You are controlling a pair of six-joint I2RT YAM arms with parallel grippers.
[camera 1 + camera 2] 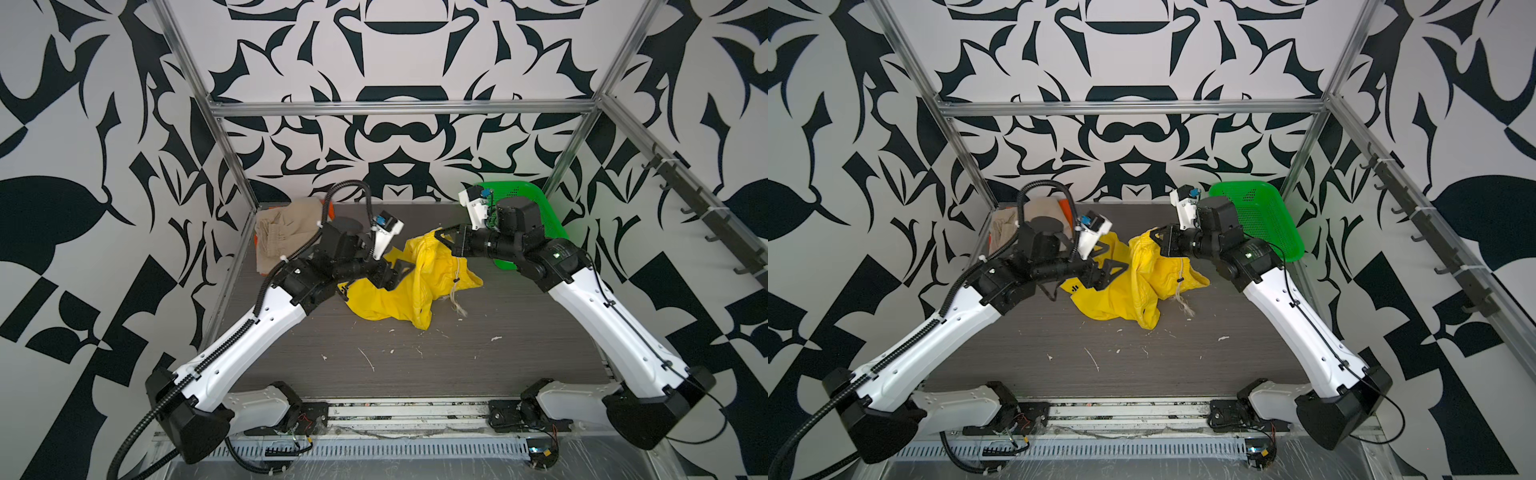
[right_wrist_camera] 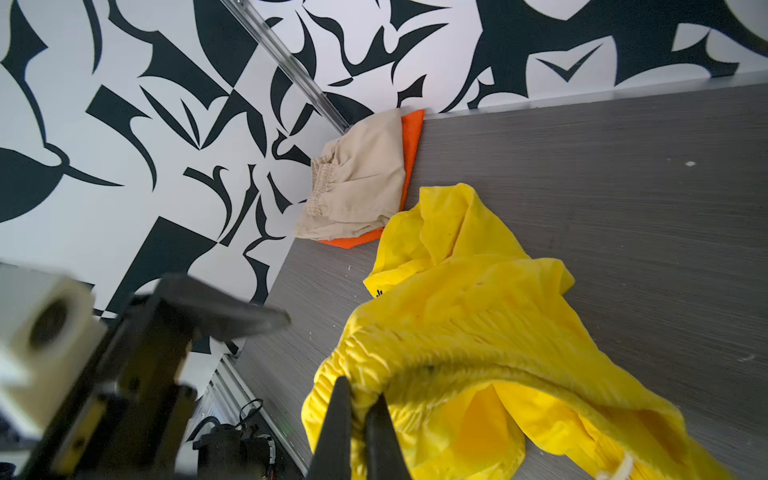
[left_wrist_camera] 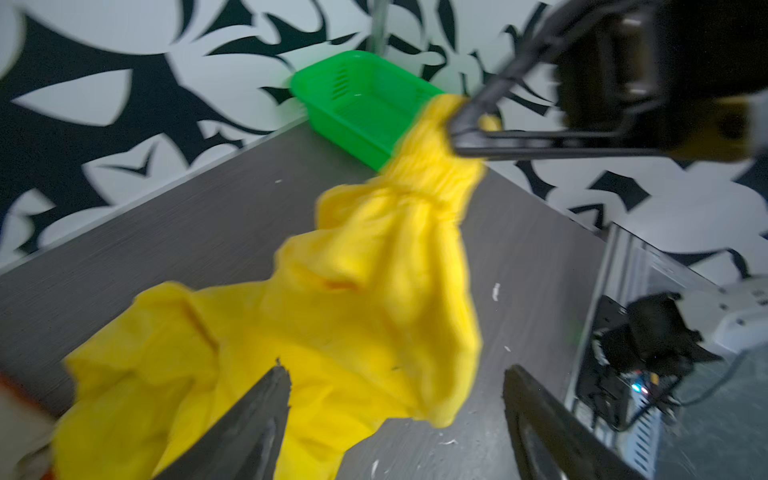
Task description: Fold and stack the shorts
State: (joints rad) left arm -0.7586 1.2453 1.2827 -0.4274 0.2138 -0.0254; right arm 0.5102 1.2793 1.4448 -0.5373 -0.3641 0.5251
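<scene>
The yellow shorts (image 1: 399, 299) (image 1: 1121, 295) lie crumpled mid-table, with one end of the elastic waist lifted. My right gripper (image 1: 436, 235) (image 1: 1154, 232) (image 2: 360, 388) is shut on that gathered waistband (image 3: 432, 137). My left gripper (image 1: 399, 262) (image 1: 1117, 257) (image 3: 399, 370) is open high over the table beside the yellow cloth and holds nothing. The beige shorts (image 1: 282, 232) (image 2: 361, 183) lie folded in the far left corner on top of the orange shorts (image 1: 331, 212) (image 2: 411, 149), of which only an edge shows.
A green perforated basket (image 1: 536, 208) (image 1: 1266, 216) (image 3: 365, 104) leans in the far right corner behind the right arm. The dark wood-grain table (image 1: 415, 365) carries small white lint scraps near the front. Metal frame posts stand at the back corners.
</scene>
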